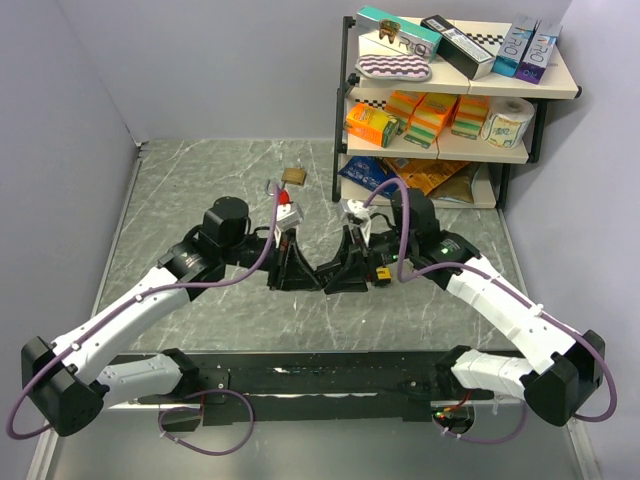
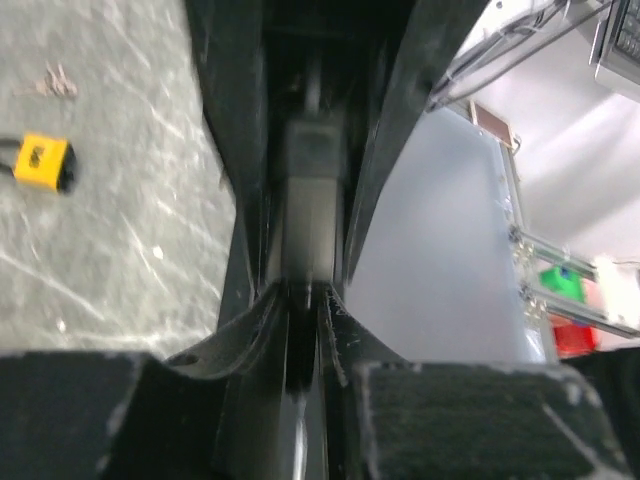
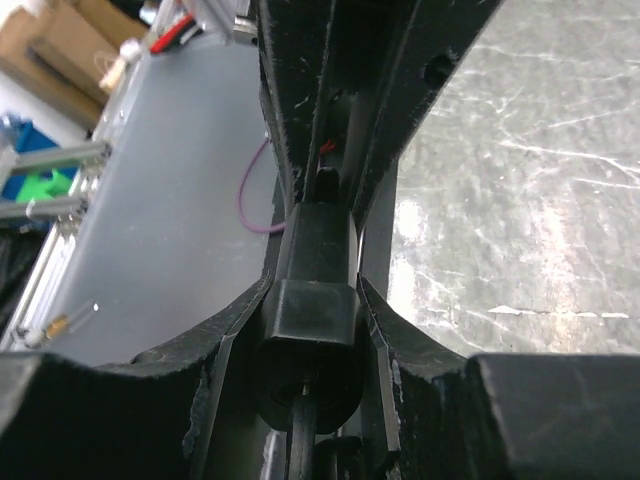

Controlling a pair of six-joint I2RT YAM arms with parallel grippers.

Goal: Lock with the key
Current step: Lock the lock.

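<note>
My two grippers meet tip to tip over the middle of the marble table (image 1: pixel 200 190). The right gripper (image 1: pixel 338 272) (image 3: pixel 318 285) is shut on a black lock (image 3: pixel 315 320), its two fingers pressed against the lock's sides. A thin dark key (image 3: pixel 303 435) sticks out of the lock's round face. In the left wrist view, the left gripper (image 1: pixel 298 268) (image 2: pixel 303 290) has its fingers drawn close around that thin key (image 2: pixel 300 340). The lock (image 2: pixel 312 190) is a blurred grey block just beyond. The meeting point is hidden by both grippers in the top view.
A small brass padlock (image 1: pixel 293 176) lies farther back on the table. A yellow and black padlock sits by the right gripper. A stocked shelf unit (image 1: pixel 450 90) stands at the back right. Grey walls close the left and back.
</note>
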